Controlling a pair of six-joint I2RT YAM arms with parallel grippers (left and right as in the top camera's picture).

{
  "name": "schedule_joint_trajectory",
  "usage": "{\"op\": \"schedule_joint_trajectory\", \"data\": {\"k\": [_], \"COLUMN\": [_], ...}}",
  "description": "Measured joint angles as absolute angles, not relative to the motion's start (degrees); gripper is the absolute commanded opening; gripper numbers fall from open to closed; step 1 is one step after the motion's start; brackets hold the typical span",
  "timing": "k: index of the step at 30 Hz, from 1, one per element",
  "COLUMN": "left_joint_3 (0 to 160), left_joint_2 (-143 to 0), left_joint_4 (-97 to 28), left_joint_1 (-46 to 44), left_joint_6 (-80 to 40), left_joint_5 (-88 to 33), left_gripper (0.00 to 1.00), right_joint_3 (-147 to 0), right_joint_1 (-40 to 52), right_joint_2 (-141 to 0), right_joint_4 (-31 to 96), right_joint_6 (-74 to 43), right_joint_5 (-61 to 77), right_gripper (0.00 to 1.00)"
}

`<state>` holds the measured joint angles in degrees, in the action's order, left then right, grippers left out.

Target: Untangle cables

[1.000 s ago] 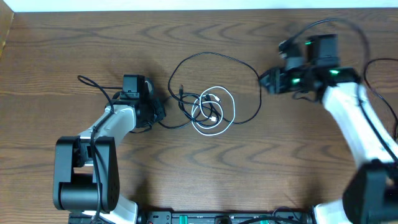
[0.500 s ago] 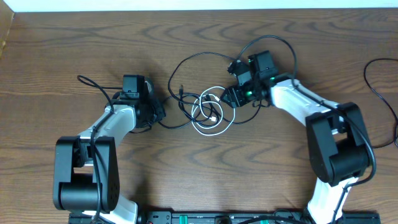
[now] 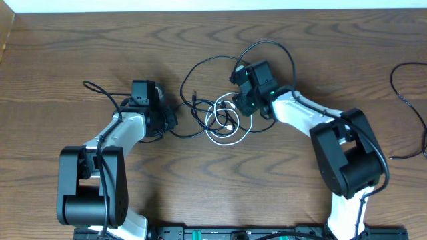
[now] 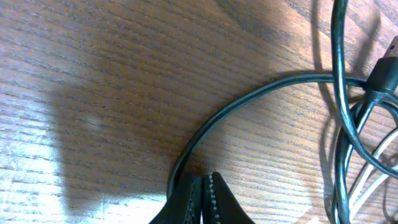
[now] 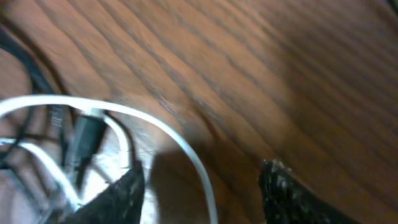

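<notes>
From overhead, the brown wood-grain table (image 3: 100,40) carries the tangle at its middle: a thin white cable coiled in small rings (image 3: 229,122) lies inside a wide loop of thin black cable (image 3: 207,61). One end of the black cable trails left to the left gripper (image 3: 170,123). The right gripper (image 3: 239,107) sits at the coil's upper right edge, right over the white rings. In the left wrist view, the left gripper (image 4: 203,186) has its two toothed fingers pressed together. The black cable (image 4: 249,99) curves down across the table (image 4: 93,74) and disappears against the outer edge of one fingertip, so whether it is pinched cannot be told. At the right edge the black cable crosses strands of the white cable (image 4: 373,168) beside a black plug (image 4: 382,78). The right wrist view is blurred. The right gripper (image 5: 202,186) stands open with a clear gap between its fingers (image 5: 121,196) and grips nothing. The white cable (image 5: 161,121) arcs over the table (image 5: 280,74) into that gap, with a dark plug (image 5: 87,140) inside its curve.
</notes>
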<state>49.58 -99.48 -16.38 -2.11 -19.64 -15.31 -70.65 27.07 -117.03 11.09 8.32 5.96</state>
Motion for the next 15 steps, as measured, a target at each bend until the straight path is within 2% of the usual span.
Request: {"op": "schedule_joint_trajectory", "data": {"k": [2,8,15], "left_joint_3": [49.6,49.6,49.6], "left_joint_2": [-99.5,-99.5,-99.5], "left_joint_4": [-16.4,-16.4,-16.4], "left_joint_1": [-2.1,-2.1,-2.1], "left_joint_6": [-19.6,-19.6,-19.6], "left_joint_5": [-15.3,-15.3,-15.3], "left_gripper": [0.08,0.08,0.08], "right_joint_3": [-70.7,-70.7,-70.7], "right_joint_1": [27.4,28.2,28.2], "right_joint_2": [-117.5,-117.8,-117.8], "right_joint_4": [10.2,7.8,8.5], "right_joint_6": [8.7,7.8,6.3], "right_joint_5": [3.5,-7.8,-25.5], "right_gripper": [0.27,0.01,0.01]}}
